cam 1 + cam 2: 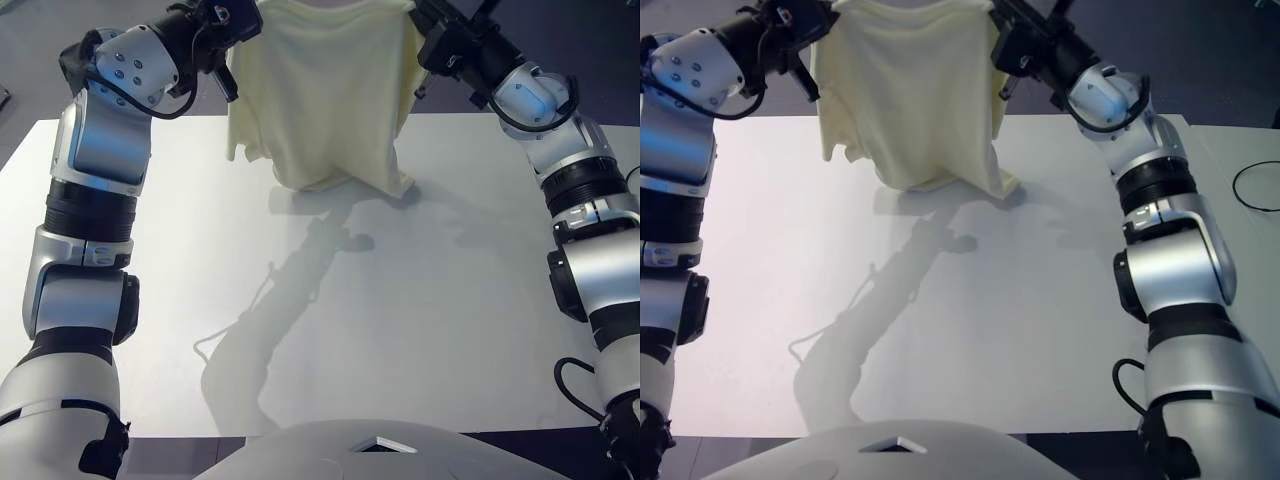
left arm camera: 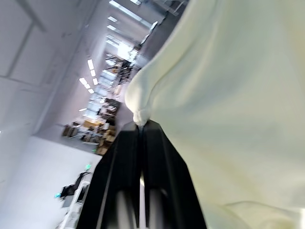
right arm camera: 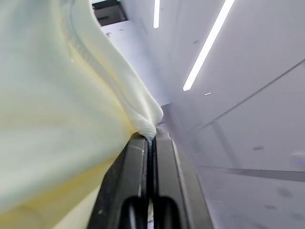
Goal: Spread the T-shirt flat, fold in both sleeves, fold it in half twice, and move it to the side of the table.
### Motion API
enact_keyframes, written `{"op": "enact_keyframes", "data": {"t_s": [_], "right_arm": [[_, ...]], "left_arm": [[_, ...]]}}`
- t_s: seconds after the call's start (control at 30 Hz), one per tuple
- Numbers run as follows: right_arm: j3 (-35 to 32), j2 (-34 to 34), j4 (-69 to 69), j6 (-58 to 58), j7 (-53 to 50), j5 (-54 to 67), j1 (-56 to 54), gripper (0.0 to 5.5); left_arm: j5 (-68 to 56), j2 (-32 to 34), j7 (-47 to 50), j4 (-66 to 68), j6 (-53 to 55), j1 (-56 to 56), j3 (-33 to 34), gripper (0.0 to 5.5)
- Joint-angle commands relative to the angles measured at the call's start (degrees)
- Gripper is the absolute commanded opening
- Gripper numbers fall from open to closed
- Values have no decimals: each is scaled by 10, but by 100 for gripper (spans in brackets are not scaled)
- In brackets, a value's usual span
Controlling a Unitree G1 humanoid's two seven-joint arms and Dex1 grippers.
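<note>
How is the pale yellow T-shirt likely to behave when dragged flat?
Probably floppy: the pale yellow fabric T-shirt hangs limp between the left gripper and right gripper, hem crumpling on the white table. Likely light, since two small pinches hold it.

I see the shirt (image 1: pixel 325 90) hanging as a curtain across the far middle of the table (image 1: pixel 430 330), its hem touching the surface. It blocks passage between the left gripper (image 2: pixel 141 125) and the right gripper (image 3: pixel 151 136), both clamped on its top corners. From hem to near edge, the tabletop is open room. A cable (image 1: pixel 1257 186) lies beyond the table's right edge.
</note>
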Motion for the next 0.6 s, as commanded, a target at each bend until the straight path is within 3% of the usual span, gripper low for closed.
{"op": "enact_keyframes", "data": {"t_s": [0.03,0.23,0.4,0.6], "right_arm": [[-10,-97,-306,280,347,271,142,0],[-10,-214,-489,493,520,387,223,0],[-31,-258,-590,623,597,451,260,0],[-36,-312,-685,658,642,434,360,0]], "left_arm": [[-94,89,-168,-216,119,103,2,1],[-208,175,-305,-356,139,226,16,1],[-268,196,-330,-427,165,299,25,1],[-288,218,-339,-470,170,372,12,1]]}}
